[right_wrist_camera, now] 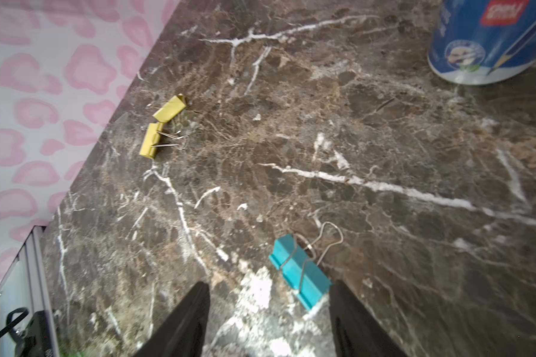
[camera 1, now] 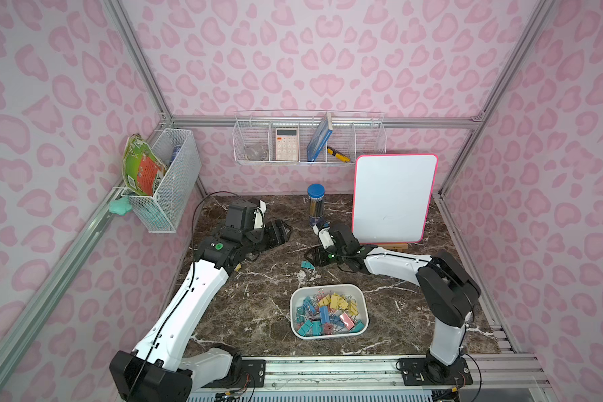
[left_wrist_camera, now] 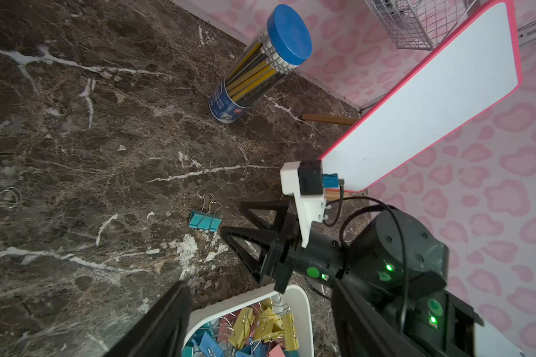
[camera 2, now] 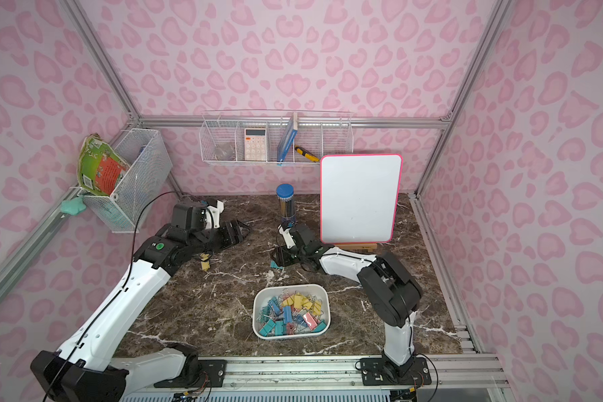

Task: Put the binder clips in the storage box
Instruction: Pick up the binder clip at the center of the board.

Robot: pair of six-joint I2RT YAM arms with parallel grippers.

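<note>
Lining up for a pick: right claw [right_wrist_camera: 268, 285] spread & empty at teal clip [right_wrist_camera: 299, 272] on table [camera 1: 258, 313] mid-scene, left claw [camera 1: 278, 232] also released, box [camera 1: 329, 287] near-centre w/ most clips; next, lower & pinch

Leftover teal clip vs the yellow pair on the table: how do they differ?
Count: the teal clip lies alone; the yellow clips are two, close together. Place: the teal clip sits just ahead of the open right gripper; the yellow clips lie further off, toward the edge of the marble table. Shared: all rest on that table, outside the storage box.
</note>
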